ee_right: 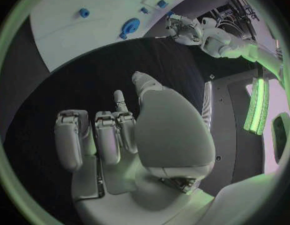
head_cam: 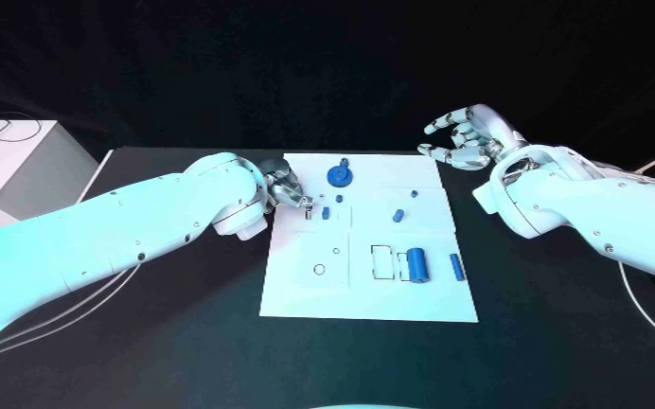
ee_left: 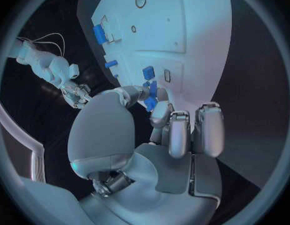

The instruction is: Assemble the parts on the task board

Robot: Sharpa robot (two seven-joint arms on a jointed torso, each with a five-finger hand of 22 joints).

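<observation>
— Parts on the task board (head_cam: 410, 305): how many?
— Seven counted plainly in the head view, all blue. One round disc (head_cam: 340, 176) near the far edge. One far peg (head_cam: 413, 193) to the disc's right, one near peg (head_cam: 398, 213) a little closer in. Two small pieces (head_cam: 327, 210) towards the left side. One thick cylinder (head_cam: 417, 264) lying in the near right part, and one slim bar (head_cam: 457, 266) just beside it, close to the right edge.
— And the board itself?
— One white plate, lying flat in the middle of the black table (head_cam: 204, 333). Carries thin drawn outlines too: two circles and some rectangular frames left of the cylinder.
— Any writing or labels?
— Too small to read, if any.
— Hands?
— Two. Left hand (head_cam: 284, 186) sits over the board's left edge, fingers curled in, tips just beside the small pieces. Shows a bit of blue right at the fingertips (ee_left: 160, 112) in the left wrist view, but pinched or merely near, cannot tell.
— Right hand (head_cam: 469, 137)?
— Hangs off the board, beyond its far right corner, well apart from every part. Fingers loosely bent and spread from the thumb, holding nothing.
</observation>
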